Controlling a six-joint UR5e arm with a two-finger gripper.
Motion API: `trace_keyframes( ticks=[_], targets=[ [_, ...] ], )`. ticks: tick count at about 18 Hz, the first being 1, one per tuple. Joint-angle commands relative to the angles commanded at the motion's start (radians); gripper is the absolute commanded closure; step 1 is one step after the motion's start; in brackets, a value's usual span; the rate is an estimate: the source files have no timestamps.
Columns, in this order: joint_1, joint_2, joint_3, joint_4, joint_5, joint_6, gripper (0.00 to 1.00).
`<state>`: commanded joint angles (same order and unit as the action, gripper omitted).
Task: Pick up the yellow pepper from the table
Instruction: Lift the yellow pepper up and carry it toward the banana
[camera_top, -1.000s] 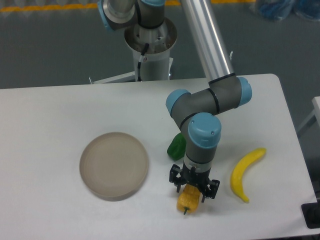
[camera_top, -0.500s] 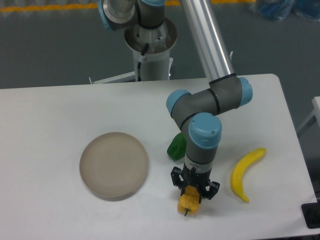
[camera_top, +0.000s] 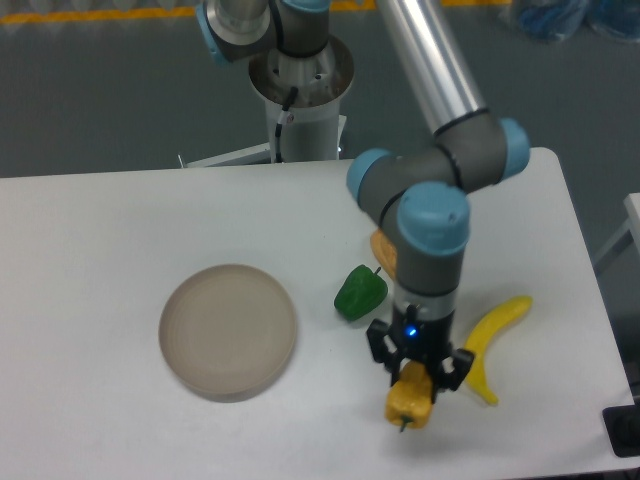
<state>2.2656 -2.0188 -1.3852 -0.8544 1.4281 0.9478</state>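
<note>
The yellow pepper (camera_top: 410, 398) hangs stem-down between the fingers of my gripper (camera_top: 415, 372), which is shut on it near the front right of the white table (camera_top: 100, 230). The pepper looks lifted, closer to the camera than the tabletop. Its upper part is hidden by the gripper's black fingers. My arm reaches down from the back right.
A green pepper (camera_top: 359, 293) lies just left of my wrist, with an orange piece (camera_top: 383, 250) partly hidden behind the arm. A yellow banana (camera_top: 490, 335) lies right of the gripper. A round grey plate (camera_top: 229, 330) sits at the left.
My gripper closed on the yellow pepper, then rose and shifted right with it. The orange piece behind the arm has come into view.
</note>
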Motion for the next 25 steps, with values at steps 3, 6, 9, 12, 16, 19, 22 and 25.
trace_keyframes(
  ticks=[3, 6, 9, 12, 16, 19, 22, 25],
  targets=[
    [0.040, 0.031, -0.005, -0.012, 0.012, 0.041, 0.58],
    [0.074, 0.064, -0.023, -0.047, 0.053, 0.136, 0.58],
    [0.078, 0.080, -0.025, -0.057, 0.110, 0.172, 0.58],
    [0.077, 0.078, -0.029, -0.057, 0.129, 0.172, 0.58],
    [0.077, 0.077, -0.028, -0.058, 0.140, 0.190, 0.58],
    [0.074, 0.074, -0.031, -0.057, 0.144, 0.190, 0.58],
    [0.072, 0.071, -0.029, -0.052, 0.144, 0.190, 0.58],
    [0.071, 0.063, -0.017, -0.052, 0.144, 0.190, 0.58]
  ],
)
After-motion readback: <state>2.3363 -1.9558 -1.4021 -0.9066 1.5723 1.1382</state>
